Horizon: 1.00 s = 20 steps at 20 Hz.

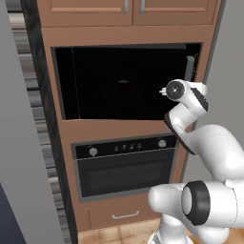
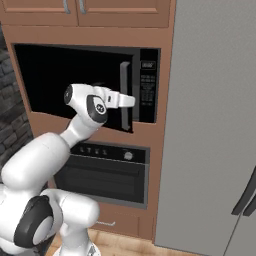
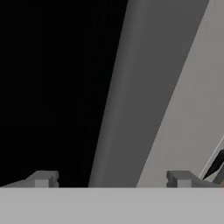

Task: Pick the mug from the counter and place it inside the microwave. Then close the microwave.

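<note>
The microwave (image 1: pixel 119 83) is a wide black box set in brown cabinetry, its button panel (image 2: pixel 146 85) at the right. Its dark glass door (image 2: pixel 75 85) covers most of the opening and stands slightly ajar at the handle side. My gripper (image 3: pixel 111 179) is open, with the fingertips (image 3: pixel 43 178) wide apart. The door's vertical grey handle (image 3: pixel 131 96) runs up between them, close in front. From the right base view my hand (image 2: pixel 120 100) reaches to the handle (image 2: pixel 124 95). The mug and the counter are out of view.
A black oven with knobs (image 1: pixel 124 167) sits under the microwave, with a drawer (image 1: pixel 125 214) below it. Wooden cupboard doors (image 1: pixel 128 12) hang above. A tall grey fridge panel (image 2: pixel 215 125) stands directly right of the microwave, and a grey panel (image 1: pixel 19 143) flanks the left.
</note>
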Motion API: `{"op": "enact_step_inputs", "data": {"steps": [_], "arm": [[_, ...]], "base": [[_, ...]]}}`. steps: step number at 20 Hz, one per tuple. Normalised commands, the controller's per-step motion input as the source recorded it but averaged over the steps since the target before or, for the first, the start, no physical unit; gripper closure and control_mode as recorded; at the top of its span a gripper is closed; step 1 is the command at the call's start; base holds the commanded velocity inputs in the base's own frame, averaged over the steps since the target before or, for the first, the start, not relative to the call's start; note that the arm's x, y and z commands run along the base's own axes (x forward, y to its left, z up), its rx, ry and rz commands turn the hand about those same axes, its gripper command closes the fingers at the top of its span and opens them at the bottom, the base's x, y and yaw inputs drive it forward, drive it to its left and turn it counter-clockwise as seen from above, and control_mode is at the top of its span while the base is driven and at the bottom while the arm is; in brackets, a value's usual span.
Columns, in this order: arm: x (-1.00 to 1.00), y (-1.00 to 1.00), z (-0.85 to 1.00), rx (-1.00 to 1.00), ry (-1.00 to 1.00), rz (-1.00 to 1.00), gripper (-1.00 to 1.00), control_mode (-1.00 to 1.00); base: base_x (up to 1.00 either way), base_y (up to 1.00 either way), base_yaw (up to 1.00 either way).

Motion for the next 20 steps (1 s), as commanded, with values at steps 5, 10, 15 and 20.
{"op": "enact_step_inputs", "data": {"steps": [5,10,15,20], "arm": [[0.35,-0.04,0.0,0.01,0.0,0.03,-1.0,-1.0],[0.35,-0.04,0.0,0.02,0.0,0.03,-1.0,-1.0],[0.4,-0.07,0.0,0.03,0.0,0.04,-1.0,-1.0],[0.37,-0.05,0.0,0.03,0.0,0.03,-1.0,-1.0]], "base": [[0.0,0.0,0.0],[0.0,0.0,0.0],[0.0,0.0,0.0],[0.0,0.0,0.0]]}}
